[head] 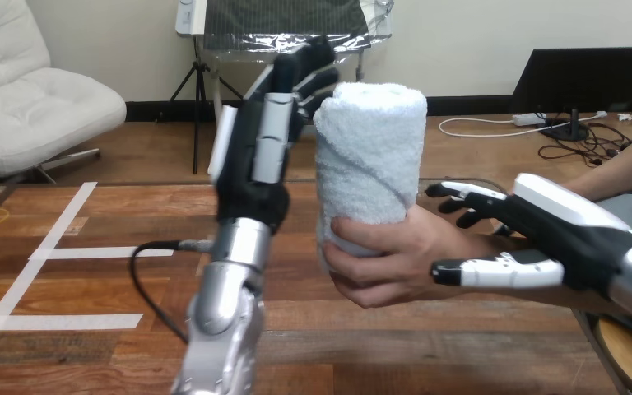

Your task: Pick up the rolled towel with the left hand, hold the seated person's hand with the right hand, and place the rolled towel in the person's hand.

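- We are seeing the rolled towel [370, 156] standing upright in the air at the middle of the head view, a pale blue-white roll with its flat end facing up.
- The person's hand [395, 255] is reaching in from the view's right and wrapping its fingers around the towel's lower part, so the towel is resting in that hand's grasp.
- Our left hand [255, 164] is standing raised just to the left of the towel, its thumb side turned toward the camera and its silver forearm [226, 304] rising from the bottom edge.
- The left hand is staying loose: its fingers [317, 78] are stretching nearly straight upward and leaning toward the towel's top left edge, closing on nothing. We cannot tell whether the fingertips are touching the cloth or sitting just beside it.
- Our right hand [559, 230] is coming in from the right edge and lying along the person's wrist [481, 247].
- The right hand's thumb [494, 271] is lying across the near side of that wrist, while its fingers [465, 193] are reaching over the far side, so the wrist is sitting between them without being gripped.
- The right hand is sitting apart from the towel, with the person's hand between the two.
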Robot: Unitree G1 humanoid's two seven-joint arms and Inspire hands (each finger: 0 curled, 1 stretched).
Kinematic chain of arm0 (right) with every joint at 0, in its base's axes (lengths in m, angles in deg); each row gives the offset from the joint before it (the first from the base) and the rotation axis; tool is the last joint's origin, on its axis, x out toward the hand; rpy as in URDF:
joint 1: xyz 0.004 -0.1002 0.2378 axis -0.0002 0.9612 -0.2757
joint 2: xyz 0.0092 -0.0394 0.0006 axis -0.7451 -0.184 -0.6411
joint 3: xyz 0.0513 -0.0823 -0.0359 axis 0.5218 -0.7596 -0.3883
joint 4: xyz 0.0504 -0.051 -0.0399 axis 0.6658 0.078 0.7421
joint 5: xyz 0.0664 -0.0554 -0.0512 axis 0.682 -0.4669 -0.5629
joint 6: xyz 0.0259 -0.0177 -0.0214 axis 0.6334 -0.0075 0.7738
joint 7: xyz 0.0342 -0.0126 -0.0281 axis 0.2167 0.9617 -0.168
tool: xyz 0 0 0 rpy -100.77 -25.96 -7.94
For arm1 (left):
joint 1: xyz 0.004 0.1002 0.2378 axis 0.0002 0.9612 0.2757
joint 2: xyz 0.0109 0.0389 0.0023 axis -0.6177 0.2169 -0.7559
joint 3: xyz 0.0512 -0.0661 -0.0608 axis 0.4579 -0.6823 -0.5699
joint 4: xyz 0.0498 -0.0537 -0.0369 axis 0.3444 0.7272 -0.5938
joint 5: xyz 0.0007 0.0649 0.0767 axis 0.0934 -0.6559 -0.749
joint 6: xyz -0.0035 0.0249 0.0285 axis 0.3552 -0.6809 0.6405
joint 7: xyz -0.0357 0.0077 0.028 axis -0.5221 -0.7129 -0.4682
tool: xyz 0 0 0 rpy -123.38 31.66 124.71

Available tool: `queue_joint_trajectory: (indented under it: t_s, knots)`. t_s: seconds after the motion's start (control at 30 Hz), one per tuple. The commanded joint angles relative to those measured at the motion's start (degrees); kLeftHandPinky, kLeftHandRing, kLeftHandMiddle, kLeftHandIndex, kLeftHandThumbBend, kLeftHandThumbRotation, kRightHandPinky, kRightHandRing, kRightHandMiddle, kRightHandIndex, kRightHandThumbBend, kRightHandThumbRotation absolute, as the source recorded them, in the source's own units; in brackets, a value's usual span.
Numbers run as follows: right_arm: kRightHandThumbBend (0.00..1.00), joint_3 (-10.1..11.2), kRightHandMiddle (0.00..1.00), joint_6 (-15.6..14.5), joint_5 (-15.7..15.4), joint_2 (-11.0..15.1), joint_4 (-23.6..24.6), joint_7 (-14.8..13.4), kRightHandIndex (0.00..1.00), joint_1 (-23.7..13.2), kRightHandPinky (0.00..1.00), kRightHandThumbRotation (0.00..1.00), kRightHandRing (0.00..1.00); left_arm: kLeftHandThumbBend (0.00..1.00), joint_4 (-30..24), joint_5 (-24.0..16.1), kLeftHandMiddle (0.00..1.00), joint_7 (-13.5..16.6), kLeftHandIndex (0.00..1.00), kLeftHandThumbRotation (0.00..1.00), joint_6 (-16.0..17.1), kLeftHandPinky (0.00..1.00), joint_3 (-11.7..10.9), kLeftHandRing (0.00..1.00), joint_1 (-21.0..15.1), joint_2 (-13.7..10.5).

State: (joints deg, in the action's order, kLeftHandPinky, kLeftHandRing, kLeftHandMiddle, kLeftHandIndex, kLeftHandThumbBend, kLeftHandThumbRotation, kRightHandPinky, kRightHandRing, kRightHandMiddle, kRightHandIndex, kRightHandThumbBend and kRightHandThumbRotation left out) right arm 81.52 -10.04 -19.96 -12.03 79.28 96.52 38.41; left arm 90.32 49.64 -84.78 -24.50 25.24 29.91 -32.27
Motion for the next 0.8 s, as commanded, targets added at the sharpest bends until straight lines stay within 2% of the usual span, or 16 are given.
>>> queue_joint_trajectory:
  t_s: [0.0,0.17,0.43,0.57,0.6,0.63,0.7,0.77]
  knots:
    - [1.00,4.2,0.88,3.3,2.2,-0.9,2.5,-2.9,0.93,1.4,0.62,0.97,0.83,0.67,-5.3,0.4,0.79,-0.6,0.75,0.93,0.0,0.80,1.3,0.80,5.3,2.4]
    - [1.00,6.4,0.88,7.6,4.9,-2.7,1.8,-5.5,0.92,3.5,0.66,0.99,0.84,0.66,-8.6,0.0,0.80,-0.9,0.75,0.96,-0.2,0.83,2.0,0.81,8.0,1.0]
    - [1.00,8.3,0.88,10.4,6.3,-5.3,2.5,-9.5,0.91,6.3,0.70,1.00,0.84,0.68,-13.5,0.9,0.80,-1.5,0.75,0.97,-1.1,0.85,3.0,0.81,11.5,-0.4]
    - [1.00,9.4,0.89,12.4,10.2,-8.5,2.6,-11.4,0.92,8.1,0.74,1.00,0.86,0.70,-16.7,1.3,0.80,-2.6,0.74,0.96,-1.0,0.82,3.4,0.80,14.1,-1.7]
    - [1.00,9.8,0.90,13.7,11.6,-10.5,3.0,-12.7,0.92,9.2,0.78,1.00,0.88,0.72,-18.8,1.7,0.80,-3.7,0.74,0.96,-1.0,0.78,3.7,0.79,16.0,-2.5]
    - [1.00,10.0,0.90,14.5,12.6,-11.9,3.3,-13.6,0.92,10.0,0.78,1.00,0.88,0.72,-20.3,2.0,0.80,-4.5,0.74,0.96,-1.1,0.78,3.8,0.79,17.3,-3.1]
    - [1.00,10.2,0.90,15.9,13.8,-13.9,3.9,-14.8,0.92,11.2,0.80,1.00,0.88,0.72,-22.4,2.5,0.80,-5.6,0.74,0.95,-1.1,0.77,4.0,0.79,19.2,-3.9]
    - [1.00,10.2,0.91,16.7,14.4,-14.9,4.1,-15.4,0.93,11.7,0.82,1.00,0.89,0.73,-23.5,2.7,0.79,-6.3,0.74,0.94,-1.2,0.75,4.0,0.78,20.2,-4.2]
